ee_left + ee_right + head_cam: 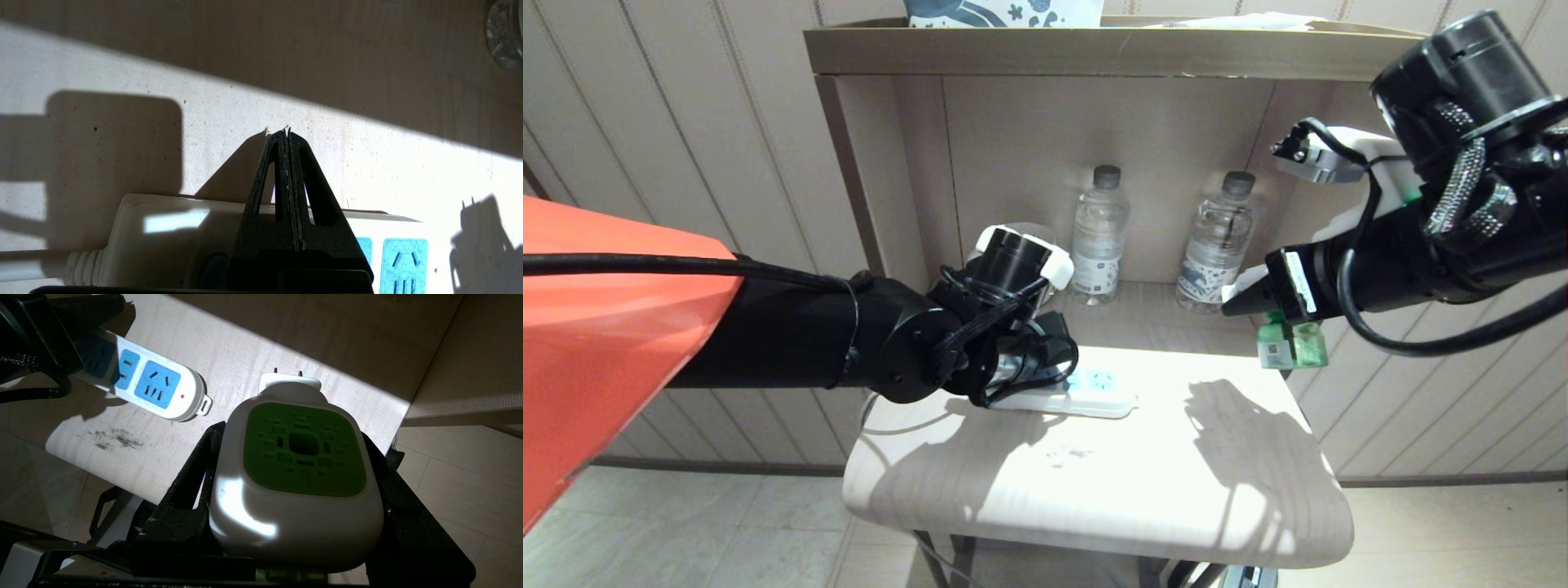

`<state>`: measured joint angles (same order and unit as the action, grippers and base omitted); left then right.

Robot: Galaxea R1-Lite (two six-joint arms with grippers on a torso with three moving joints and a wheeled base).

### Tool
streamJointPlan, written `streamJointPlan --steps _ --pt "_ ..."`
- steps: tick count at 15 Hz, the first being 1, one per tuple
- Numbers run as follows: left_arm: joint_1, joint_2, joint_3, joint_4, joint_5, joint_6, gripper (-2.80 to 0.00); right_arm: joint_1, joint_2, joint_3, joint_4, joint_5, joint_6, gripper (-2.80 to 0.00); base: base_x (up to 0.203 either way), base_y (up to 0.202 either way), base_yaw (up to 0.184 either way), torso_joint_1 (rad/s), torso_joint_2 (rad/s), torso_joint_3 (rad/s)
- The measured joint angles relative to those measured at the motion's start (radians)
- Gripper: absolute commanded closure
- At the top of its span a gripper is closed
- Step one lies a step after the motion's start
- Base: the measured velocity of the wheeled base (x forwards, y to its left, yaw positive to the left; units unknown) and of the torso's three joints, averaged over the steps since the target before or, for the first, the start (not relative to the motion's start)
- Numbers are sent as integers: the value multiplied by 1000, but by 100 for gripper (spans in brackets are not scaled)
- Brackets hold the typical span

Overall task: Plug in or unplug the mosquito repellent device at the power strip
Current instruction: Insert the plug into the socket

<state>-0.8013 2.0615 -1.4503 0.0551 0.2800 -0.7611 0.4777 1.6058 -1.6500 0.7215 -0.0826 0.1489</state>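
Your right gripper clamps the mosquito repellent device, held off the tabletop's right edge; your left gripper, fingers pressed together, sits over the power strip at centre

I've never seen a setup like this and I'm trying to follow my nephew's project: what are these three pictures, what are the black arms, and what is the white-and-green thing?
This is a two-armed robot. The wide picture comes from a camera on its head; the other two come from cameras on its wrists, looking along the fingers.

The right gripper holds the mosquito repellent device, a plug-in gadget with a green vented face and two prongs sticking out in front. In the head view its green bottle hangs below the gripper, above the far right edge of the small table. It is not plugged in.

The left gripper, fingers shut together, is over the button end of the power strip, which lies on the table. Whether it presses on it cannot be told.

Behind, in the shelf niche, stand two clear water bottles.
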Motion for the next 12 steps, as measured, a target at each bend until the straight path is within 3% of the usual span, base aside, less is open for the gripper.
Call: streamJointPlan --steps 12 --pt "-3 -76 116 -3 5 -16 0 0 19 1 -1 0 -7 0 0 0 0 0 0 0"
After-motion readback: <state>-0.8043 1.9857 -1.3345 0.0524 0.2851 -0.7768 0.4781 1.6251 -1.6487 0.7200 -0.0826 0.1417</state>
